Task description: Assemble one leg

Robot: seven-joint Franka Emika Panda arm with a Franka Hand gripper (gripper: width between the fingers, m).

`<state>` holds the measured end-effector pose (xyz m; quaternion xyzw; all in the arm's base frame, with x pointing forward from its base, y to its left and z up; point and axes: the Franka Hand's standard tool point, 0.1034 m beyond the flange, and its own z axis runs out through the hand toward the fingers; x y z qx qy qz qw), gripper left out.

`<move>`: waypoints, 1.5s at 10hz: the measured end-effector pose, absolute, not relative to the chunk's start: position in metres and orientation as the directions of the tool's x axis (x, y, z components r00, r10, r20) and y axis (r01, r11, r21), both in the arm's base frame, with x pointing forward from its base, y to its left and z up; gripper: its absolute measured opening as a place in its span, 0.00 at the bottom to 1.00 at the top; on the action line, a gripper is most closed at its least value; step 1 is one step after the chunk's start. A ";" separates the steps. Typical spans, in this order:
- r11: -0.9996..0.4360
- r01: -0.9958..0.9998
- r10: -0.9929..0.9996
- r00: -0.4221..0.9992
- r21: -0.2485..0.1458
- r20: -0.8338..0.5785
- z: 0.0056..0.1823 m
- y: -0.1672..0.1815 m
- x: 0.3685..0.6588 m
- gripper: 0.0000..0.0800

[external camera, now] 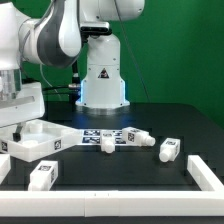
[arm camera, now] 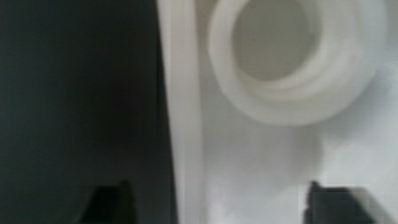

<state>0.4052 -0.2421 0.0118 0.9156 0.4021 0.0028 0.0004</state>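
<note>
My gripper [external camera: 19,127] hangs at the exterior view's left, right over the large flat white panel [external camera: 48,145]. In the wrist view the fingertips [arm camera: 112,202] stand wide apart and the gripper [arm camera: 222,203] is open. The panel's edge [arm camera: 214,150] and a round socket [arm camera: 285,50] fill the space between and beyond them. It is not clear whether a finger touches the panel. Several legs, short white blocks with tags, lie on the black table: one [external camera: 108,142] and another [external camera: 140,138] near the middle, one [external camera: 169,149] to the right, one [external camera: 43,176] in front.
The marker board [external camera: 112,131] lies flat behind the middle legs. White rails [external camera: 120,199] border the table's front, and a slanted one [external camera: 205,171] stands at the right. The robot base [external camera: 102,75] stands behind.
</note>
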 end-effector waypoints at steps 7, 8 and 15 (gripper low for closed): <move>-0.808 0.589 0.588 0.808 -0.032 0.022 0.054 -0.243 0.414 0.07; -0.842 0.539 0.538 0.842 -0.028 0.029 0.073 -0.237 0.423 0.07; -0.966 0.259 0.259 0.966 0.010 0.020 0.075 -0.171 0.520 0.07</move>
